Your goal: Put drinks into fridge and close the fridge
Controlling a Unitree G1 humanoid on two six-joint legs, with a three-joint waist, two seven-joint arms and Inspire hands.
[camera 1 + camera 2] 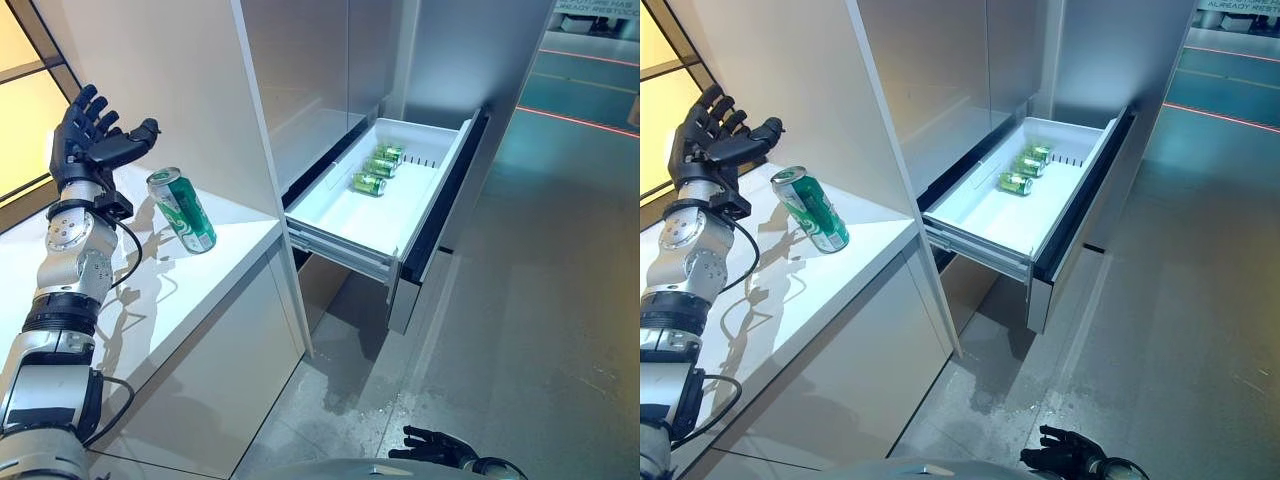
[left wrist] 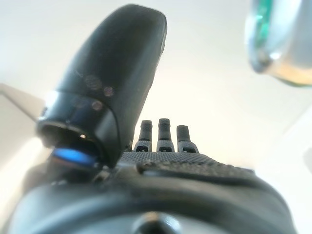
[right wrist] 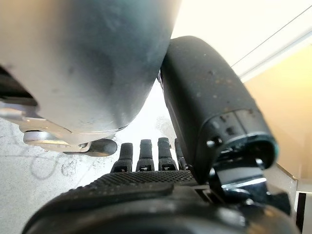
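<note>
One green can [image 1: 182, 210] stands tilted on the white counter [image 1: 215, 270] at the frame's left — just right of and below the raised left hand [image 1: 92, 140], which is spread wide and empty, far nearer than the right hand [image 1: 432, 445], fingers relaxed, at the bottom edge — while three cans [image 1: 378, 167] already lie in the open fridge drawer [image 1: 345, 215].

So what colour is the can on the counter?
Green with a silver top; the can shows best in the left eye view.

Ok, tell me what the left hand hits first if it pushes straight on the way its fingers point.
Probably nothing close: the left hand points up and away, open, beside the green can, not at it. Depth is unclear.
</note>
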